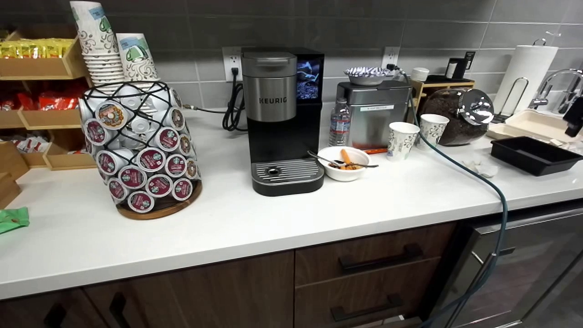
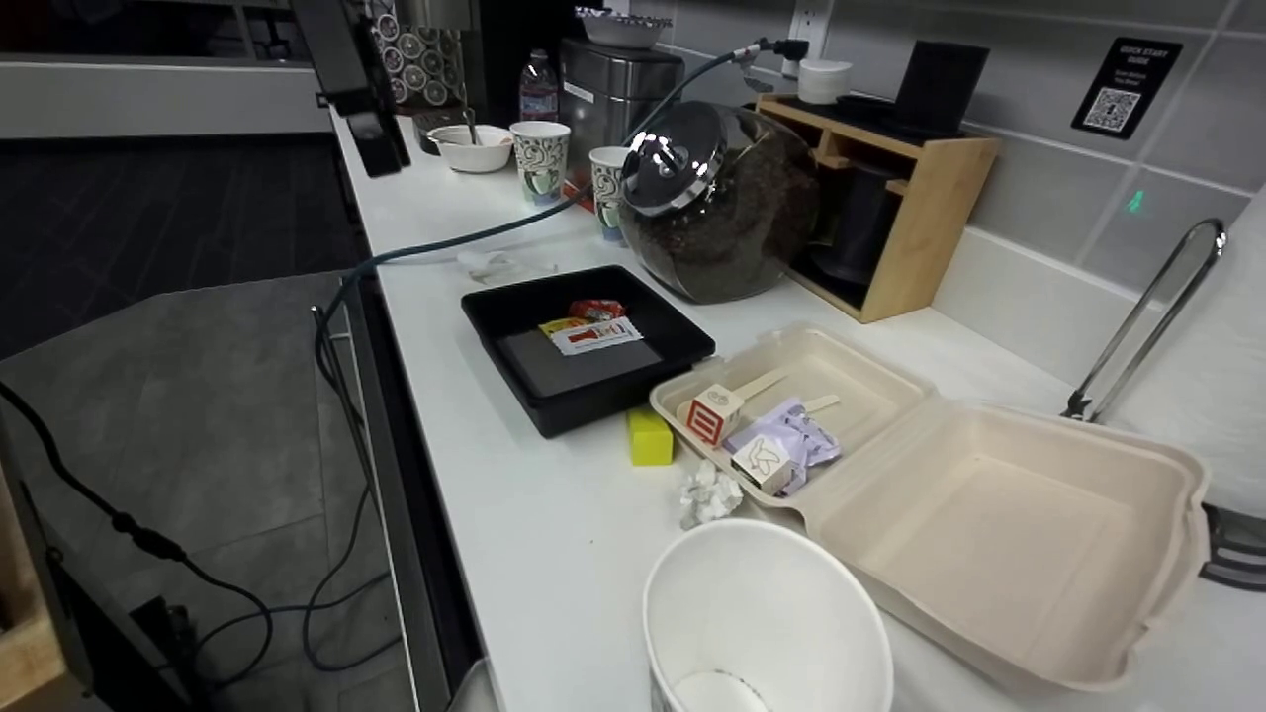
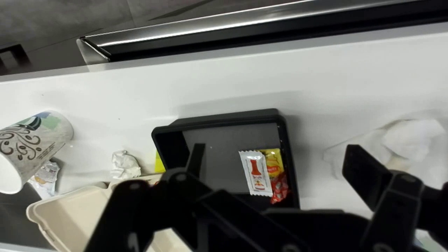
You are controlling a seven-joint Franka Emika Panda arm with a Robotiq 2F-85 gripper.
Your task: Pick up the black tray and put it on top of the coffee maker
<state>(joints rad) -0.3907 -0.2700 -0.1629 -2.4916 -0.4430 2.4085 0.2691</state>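
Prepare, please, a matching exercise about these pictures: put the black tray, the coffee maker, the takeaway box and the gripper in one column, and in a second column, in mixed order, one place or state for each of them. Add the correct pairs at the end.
1. black tray
2. coffee maker
3. takeaway box
4. gripper

A. lies open on the counter, with two printed blocks inside
B. has its fingers wide apart
C. stands beside a white bowl
D. holds red, yellow and white packets

Right pairs: 1-D, 2-C, 3-A, 4-B.
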